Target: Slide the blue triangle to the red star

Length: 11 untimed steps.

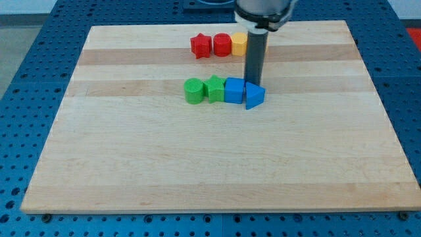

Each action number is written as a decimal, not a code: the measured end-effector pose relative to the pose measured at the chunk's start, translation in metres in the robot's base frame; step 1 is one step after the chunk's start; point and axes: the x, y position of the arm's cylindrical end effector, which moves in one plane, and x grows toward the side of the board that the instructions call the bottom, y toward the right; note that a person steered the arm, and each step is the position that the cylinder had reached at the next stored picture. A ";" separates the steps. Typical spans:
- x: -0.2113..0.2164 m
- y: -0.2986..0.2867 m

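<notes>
The blue triangle [254,96] lies near the board's middle, at the right end of a row of blocks. The red star [200,45] lies near the view's top, up and to the left of the triangle. My tip [252,82] stands right at the triangle's top edge, touching or nearly touching it. The rod rises toward the view's top and hides part of a yellow block.
A blue cube [233,90], a green star [215,88] and a green cylinder [193,91] continue the row left of the triangle. A red cylinder [222,45] and a yellow block [239,44] sit right of the red star. The wooden board [197,164] rests on a blue pegboard.
</notes>
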 end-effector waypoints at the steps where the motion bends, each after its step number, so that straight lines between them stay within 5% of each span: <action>1: 0.008 -0.016; 8: 0.176 0.064; 11: 0.187 0.113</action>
